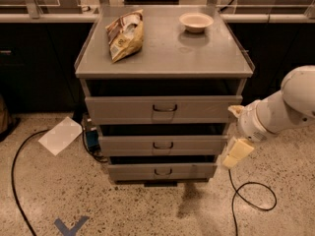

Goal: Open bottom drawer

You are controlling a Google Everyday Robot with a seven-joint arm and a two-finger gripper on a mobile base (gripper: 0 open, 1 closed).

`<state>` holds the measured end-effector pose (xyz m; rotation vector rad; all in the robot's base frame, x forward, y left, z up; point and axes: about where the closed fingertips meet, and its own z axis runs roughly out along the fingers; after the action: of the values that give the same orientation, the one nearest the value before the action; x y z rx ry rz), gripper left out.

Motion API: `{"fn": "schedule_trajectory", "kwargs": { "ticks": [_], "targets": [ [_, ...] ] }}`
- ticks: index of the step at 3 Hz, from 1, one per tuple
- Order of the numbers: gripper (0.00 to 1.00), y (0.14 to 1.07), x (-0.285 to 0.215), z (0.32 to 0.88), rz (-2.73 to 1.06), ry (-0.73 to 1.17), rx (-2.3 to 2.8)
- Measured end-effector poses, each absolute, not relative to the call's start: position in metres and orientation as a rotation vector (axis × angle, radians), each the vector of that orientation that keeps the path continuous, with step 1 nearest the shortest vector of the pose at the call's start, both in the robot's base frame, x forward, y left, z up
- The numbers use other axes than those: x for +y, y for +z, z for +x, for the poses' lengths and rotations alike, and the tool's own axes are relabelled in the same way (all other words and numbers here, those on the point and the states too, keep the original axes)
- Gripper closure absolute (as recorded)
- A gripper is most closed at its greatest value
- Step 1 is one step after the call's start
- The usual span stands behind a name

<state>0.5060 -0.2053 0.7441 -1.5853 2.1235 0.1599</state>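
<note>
The bottom drawer (pixel 162 171) is the lowest and narrowest of three grey fronts on the metal cabinet, with a small dark wire handle (pixel 163 171) at its centre. Its front sits close in under the middle drawer (pixel 162 145), with a dark gap above it. The gripper (pixel 236 151), cream-coloured at the end of the white arm (pixel 285 107), hangs to the right of the cabinet beside the middle drawer's right end. It is above and right of the bottom drawer and clear of the handle.
The wide top drawer (pixel 165 109) sits under the cabinet top (pixel 162 58), which holds a snack bag (pixel 125 34) and a small bowl (pixel 196 21). A white sheet (pixel 61 135) and a black cable (pixel 19 181) lie on the floor to the left. Another cable (pixel 251 200) loops on the right.
</note>
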Motion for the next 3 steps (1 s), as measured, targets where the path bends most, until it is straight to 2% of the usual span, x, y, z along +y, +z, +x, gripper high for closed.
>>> {"fn": "schedule_trajectory", "kwargs": {
  "ticks": [2,3],
  "targets": [
    [0.0,0.668,-0.187,0.526,-1.561,0.343,1.976],
    [0.0,0.668,-0.191,0.534,-1.571,0.376,1.998]
  ]
}}
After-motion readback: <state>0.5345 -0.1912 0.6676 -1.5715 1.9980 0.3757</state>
